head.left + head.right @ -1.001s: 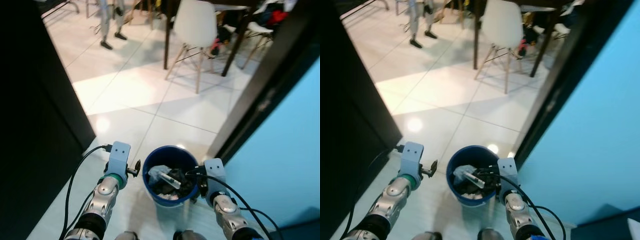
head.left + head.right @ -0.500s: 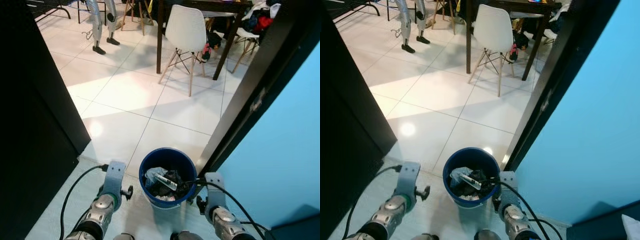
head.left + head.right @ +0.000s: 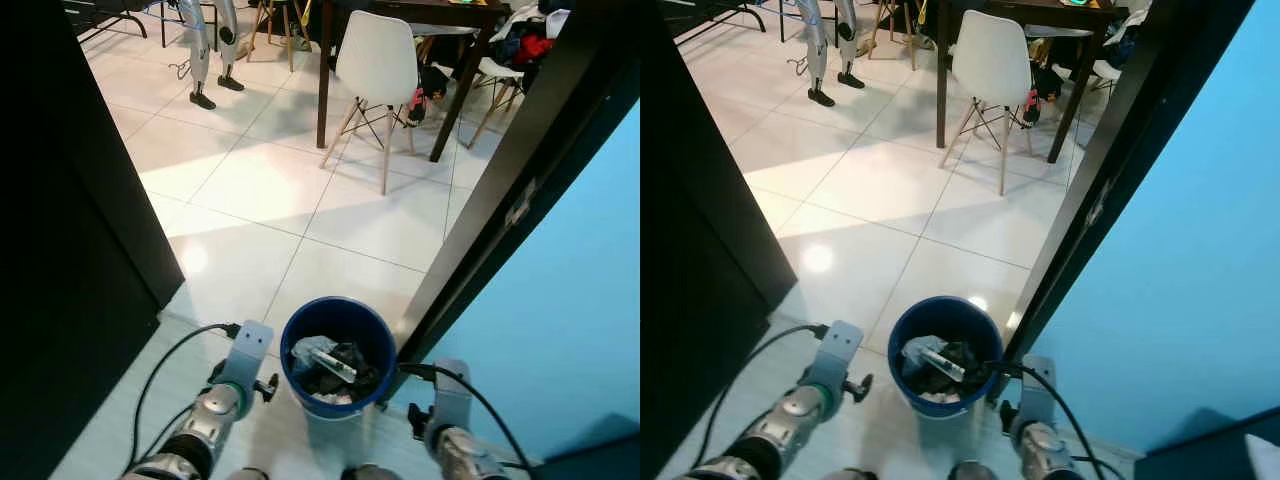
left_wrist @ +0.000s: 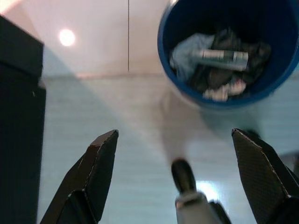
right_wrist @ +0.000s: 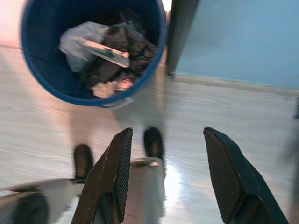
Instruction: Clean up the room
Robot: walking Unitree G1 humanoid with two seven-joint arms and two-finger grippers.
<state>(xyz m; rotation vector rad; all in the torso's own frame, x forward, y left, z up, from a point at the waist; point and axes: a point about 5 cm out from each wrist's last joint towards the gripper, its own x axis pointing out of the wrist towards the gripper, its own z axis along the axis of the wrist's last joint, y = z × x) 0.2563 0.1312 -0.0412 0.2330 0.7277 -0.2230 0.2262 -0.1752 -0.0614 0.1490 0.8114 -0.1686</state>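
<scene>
Claws (image 4: 175,186) (image 5: 163,182) spread, flanking blue bin (image 3: 337,352).

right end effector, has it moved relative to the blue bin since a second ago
Yes. The right end effector has pulled back from the blue bin's rim toward the robot; it was beside it earlier.

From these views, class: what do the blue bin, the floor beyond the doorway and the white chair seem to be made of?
Blue bin: probably plastic, with smooth, even colour.
Floor: glossy tile, with grout lines and lamp glare.
White chair: likely a moulded plastic seat on pale wooden-looking legs.
</scene>
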